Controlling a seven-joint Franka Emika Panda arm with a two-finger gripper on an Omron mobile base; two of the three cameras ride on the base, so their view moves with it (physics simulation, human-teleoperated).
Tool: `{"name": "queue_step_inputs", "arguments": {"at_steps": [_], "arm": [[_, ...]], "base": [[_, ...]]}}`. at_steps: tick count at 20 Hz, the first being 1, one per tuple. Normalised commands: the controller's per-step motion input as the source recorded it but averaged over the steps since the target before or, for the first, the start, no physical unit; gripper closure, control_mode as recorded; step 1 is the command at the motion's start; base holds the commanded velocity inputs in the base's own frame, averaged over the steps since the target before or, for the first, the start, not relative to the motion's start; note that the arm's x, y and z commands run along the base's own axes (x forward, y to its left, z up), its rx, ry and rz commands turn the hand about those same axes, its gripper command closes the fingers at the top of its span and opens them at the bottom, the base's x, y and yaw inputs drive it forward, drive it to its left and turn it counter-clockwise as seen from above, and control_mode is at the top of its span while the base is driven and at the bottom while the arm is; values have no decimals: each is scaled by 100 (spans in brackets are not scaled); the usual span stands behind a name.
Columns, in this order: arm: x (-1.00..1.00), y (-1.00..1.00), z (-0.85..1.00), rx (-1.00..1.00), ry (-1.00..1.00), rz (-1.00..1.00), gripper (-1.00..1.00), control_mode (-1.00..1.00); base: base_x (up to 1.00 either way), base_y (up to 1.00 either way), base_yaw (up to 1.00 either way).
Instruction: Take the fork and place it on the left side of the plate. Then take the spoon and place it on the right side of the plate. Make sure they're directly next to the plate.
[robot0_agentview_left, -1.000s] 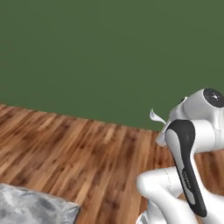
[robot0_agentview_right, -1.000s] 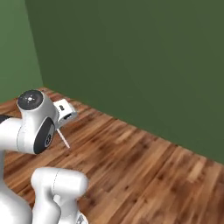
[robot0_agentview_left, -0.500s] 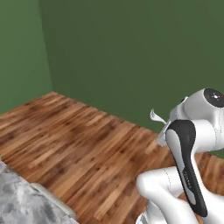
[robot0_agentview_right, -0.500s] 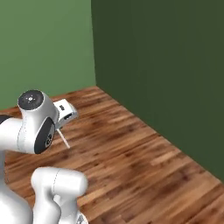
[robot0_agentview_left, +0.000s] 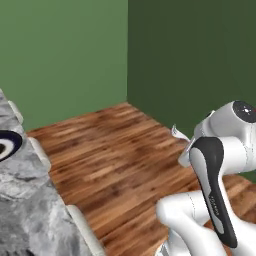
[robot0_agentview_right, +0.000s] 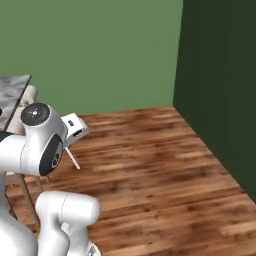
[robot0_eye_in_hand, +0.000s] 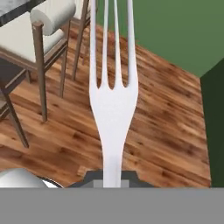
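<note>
Fingers (robot0_eye_in_hand: 89, 176) are pinching tight on the handle of the fork (robot0_eye_in_hand: 112, 98), which is pointing toward 12 o'clock in the hand view, its prongs running off the top edge. Wooden chairs (robot0_eye_in_hand: 41, 41) with pale cushions are standing at 10 o'clock over the plank floor (robot0_eye_in_hand: 170, 127). From the left base view, the plate (robot0_agentview_left: 7, 144) is lying on the grey marble counter (robot0_agentview_left: 27, 205) at 9 o'clock, well apart from the gripper (robot0_agentview_right: 75, 161), which is hanging over the floor by the green wall (robot0_agentview_right: 100, 50).
</note>
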Motion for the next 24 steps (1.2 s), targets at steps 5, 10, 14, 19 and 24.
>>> {"name": "queue_step_inputs", "arguments": {"at_steps": [5,10,14,19,24], "arm": [[0,0,0,0,0,0,100,100],[0,0,0,0,0,0,100,100],[0,0,0,0,0,0,100,100],[0,0,0,0,0,0,100,100],[0,0,0,0,0,0,100,100]], "base": [[66,-3,57],[69,-5,57],[73,-13,54],[64,-15,54],[33,-5,61]]}}
